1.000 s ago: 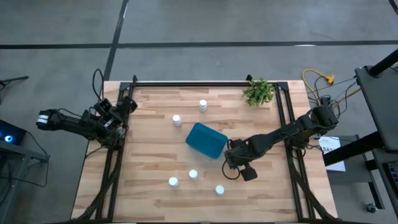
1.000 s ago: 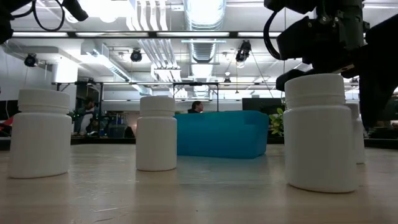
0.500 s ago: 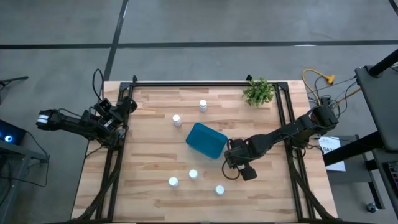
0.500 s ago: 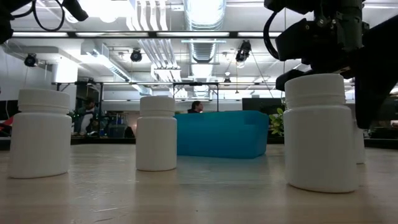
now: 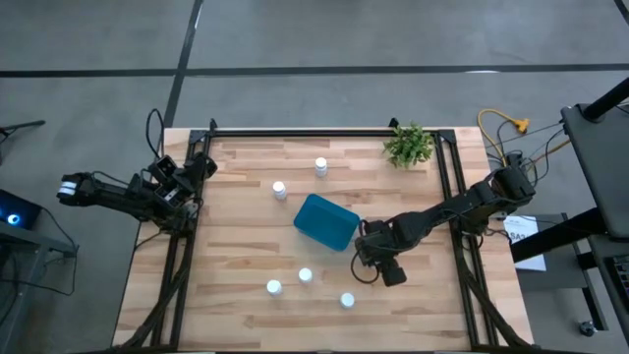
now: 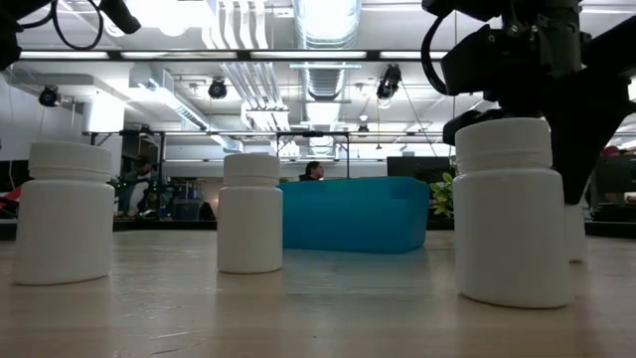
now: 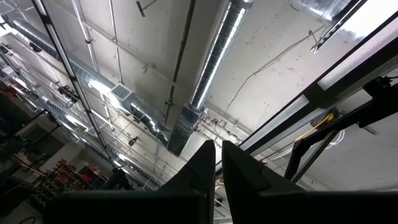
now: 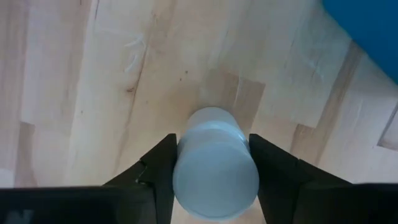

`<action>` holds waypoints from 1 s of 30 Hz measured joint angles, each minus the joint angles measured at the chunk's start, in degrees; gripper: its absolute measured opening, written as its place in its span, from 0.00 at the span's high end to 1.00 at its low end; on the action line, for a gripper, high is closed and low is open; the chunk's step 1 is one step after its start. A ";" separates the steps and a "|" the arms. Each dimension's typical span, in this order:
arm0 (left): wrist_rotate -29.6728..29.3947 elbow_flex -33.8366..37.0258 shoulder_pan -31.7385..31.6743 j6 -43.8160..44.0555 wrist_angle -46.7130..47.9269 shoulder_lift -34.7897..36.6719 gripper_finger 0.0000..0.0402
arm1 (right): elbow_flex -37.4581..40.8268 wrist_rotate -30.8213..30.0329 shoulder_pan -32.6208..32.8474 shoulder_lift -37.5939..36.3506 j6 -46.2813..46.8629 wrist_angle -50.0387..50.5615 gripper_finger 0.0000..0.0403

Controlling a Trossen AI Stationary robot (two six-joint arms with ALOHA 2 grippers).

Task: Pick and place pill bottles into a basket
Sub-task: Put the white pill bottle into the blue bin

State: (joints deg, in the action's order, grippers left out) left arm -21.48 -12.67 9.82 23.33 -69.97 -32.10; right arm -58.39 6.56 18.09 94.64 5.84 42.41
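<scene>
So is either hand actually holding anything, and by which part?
The right hand clamps a pill bottle by its sides. The left hand is shut on nothing.

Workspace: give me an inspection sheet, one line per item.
Surface: wooden table, light planks in a black frame.
Job's things: teal basket near the middle, no bottles seen inside; five pill bottles stand free on the table in the high view, two beyond the basket, three on the near side; a sixth pill bottle sits upright between the right gripper's fingers.
Clutter: potted plant at the far right corner.
Grippers: right gripper flanks the sixth bottle's sides; left gripper shut, parked over the table's left side, pointing up.
Cables: yellow cable on the floor, right of the table.
Surroundings: grey floor; a person shows far behind the basket.
</scene>
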 joint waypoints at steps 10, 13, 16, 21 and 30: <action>1.73 0.02 -0.02 0.24 -0.02 -0.11 0.93 | 0.00 1.01 -1.46 -4.45 3.98 0.87 0.63; 2.25 -0.16 -0.02 0.06 0.00 -0.11 0.88 | -0.38 0.75 -2.75 -7.10 4.71 0.94 0.64; 2.37 -0.24 -0.02 -0.13 -0.03 -0.05 0.82 | -1.88 -0.62 -4.37 -9.36 4.15 3.43 0.64; 2.35 -0.24 -0.02 -0.06 0.00 -0.07 0.75 | -8.28 -2.23 -7.50 -9.73 -0.58 11.20 0.64; 2.26 -0.05 -0.02 -0.03 -0.03 -0.09 0.72 | -14.46 -6.63 -14.46 -8.32 -5.98 4.80 0.64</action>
State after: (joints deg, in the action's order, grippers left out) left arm -19.22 -12.72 9.80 23.30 -70.01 -32.18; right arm -72.85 -0.08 3.62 86.32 -0.14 47.22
